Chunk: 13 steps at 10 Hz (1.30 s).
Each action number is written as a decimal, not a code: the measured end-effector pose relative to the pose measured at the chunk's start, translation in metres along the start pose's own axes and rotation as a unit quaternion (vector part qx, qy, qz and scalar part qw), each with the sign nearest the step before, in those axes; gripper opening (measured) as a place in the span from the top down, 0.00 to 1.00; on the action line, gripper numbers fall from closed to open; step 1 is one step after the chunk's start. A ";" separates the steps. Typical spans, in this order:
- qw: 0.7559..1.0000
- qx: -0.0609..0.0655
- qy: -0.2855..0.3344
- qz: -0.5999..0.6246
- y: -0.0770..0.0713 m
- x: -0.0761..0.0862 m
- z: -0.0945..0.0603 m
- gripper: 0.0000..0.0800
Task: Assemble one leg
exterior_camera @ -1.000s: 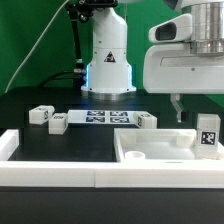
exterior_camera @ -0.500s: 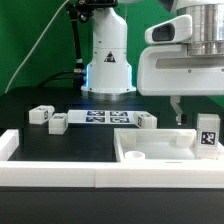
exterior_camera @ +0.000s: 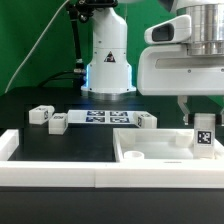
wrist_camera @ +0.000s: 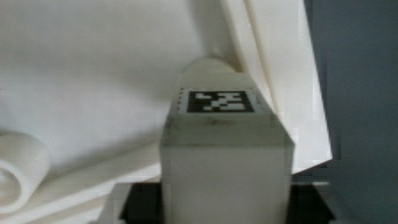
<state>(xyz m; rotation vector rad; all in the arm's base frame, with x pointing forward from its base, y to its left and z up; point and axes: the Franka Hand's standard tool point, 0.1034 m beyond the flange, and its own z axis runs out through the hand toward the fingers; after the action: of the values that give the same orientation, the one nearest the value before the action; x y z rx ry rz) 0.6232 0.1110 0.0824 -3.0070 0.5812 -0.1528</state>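
Observation:
The leg is a small white post with a black-and-white tag. It stands upright at the exterior view's right, over the near right corner of the large flat white tabletop piece. My gripper is shut on it from above. In the wrist view the leg fills the middle, and my dark fingers press on both its sides. My gripper grips its top end. The white tabletop piece lies behind it.
Two more tagged legs lie at the exterior view's left and another behind the tabletop piece. The marker board lies flat before the robot base. A white rail runs along the front.
The leg has shifted slightly toward the exterior view's left. The visible finger has moved in closer to the leg.

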 end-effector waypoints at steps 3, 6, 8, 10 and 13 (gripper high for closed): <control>0.982 0.005 -0.001 0.186 0.003 -0.002 0.000 0.64; 0.940 0.014 0.003 0.341 0.004 -0.005 0.001 0.64; 0.879 0.023 0.000 0.477 0.002 -0.005 0.001 0.64; 0.816 0.027 -0.006 0.577 0.001 -0.006 0.001 0.64; 0.744 0.030 -0.014 0.668 -0.001 -0.007 0.000 0.64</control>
<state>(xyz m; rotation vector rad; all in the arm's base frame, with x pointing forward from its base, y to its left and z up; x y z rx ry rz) 0.6174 0.1144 0.0814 -1.7859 2.3542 -0.0112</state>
